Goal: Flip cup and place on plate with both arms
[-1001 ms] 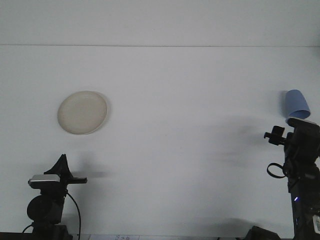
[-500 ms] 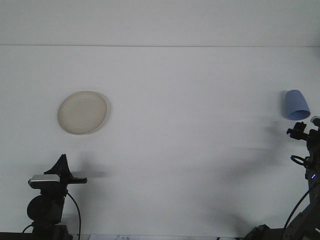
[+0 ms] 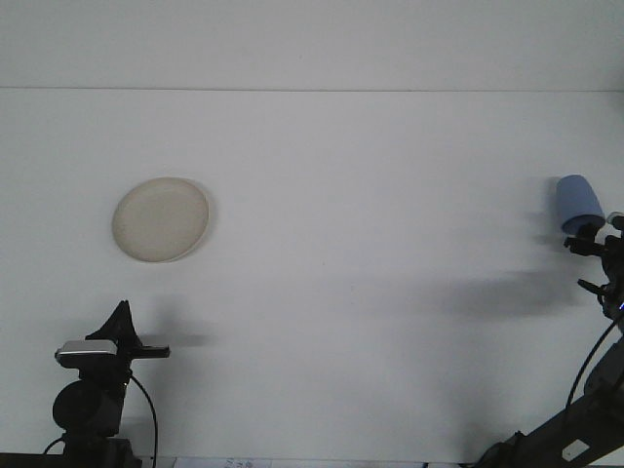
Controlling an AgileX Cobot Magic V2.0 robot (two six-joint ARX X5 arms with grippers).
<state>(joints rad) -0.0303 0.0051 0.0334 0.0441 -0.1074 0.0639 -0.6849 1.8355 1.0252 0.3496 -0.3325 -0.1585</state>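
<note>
A light blue cup (image 3: 579, 202) stands at the far right of the white table, its narrow end up and its wider end toward me. My right gripper (image 3: 597, 246) comes in from the right frame edge just below the cup, and its dark tip overlaps the cup's lower rim. Most of that gripper is cut off by the frame. A round cream plate (image 3: 161, 218) lies on the left side of the table with nothing on it. My left gripper (image 3: 121, 327) sits low at the front left, well below the plate and apart from it.
The table's back edge (image 3: 312, 90) runs across the top of the view. A wide stretch of bare white tabletop (image 3: 380, 253) separates plate and cup. A dark cable (image 3: 148, 409) hangs beside the left arm base.
My right arm has swung rightward and farther back, from below the cup to its lower rim, and is now mostly out of frame. The left arm and plate have not moved.
</note>
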